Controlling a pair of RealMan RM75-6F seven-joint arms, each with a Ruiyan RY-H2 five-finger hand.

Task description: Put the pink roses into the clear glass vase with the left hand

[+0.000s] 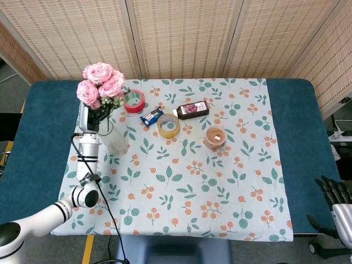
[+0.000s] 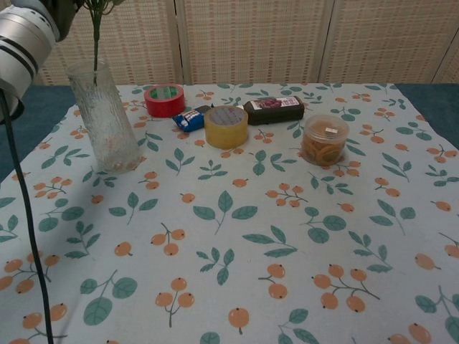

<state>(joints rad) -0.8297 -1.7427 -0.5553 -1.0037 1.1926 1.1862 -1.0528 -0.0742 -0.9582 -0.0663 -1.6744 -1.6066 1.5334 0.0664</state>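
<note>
The pink roses [image 1: 100, 85] are held by their green stem [image 2: 95, 39] in my left hand [image 1: 89, 117], which is mostly hidden under the blooms and leaves. The clear glass vase [image 1: 113, 137] stands upright at the left of the floral cloth, directly below the bunch. In the chest view the stem hangs straight down and its tip sits just inside the mouth of the vase [image 2: 106, 118]. My left forearm [image 2: 25, 36] fills the top left corner there. My right hand [image 1: 334, 192] hangs off the table's right front corner, holding nothing.
Behind the vase lies a red tape roll [image 1: 133, 100]. To its right come a blue packet [image 1: 151, 116], a yellow tape roll [image 1: 168, 126], a dark bottle on its side [image 1: 192, 109] and a clear tub of rubber bands [image 1: 215, 137]. A black cable [image 2: 29, 215] hangs from my left arm.
</note>
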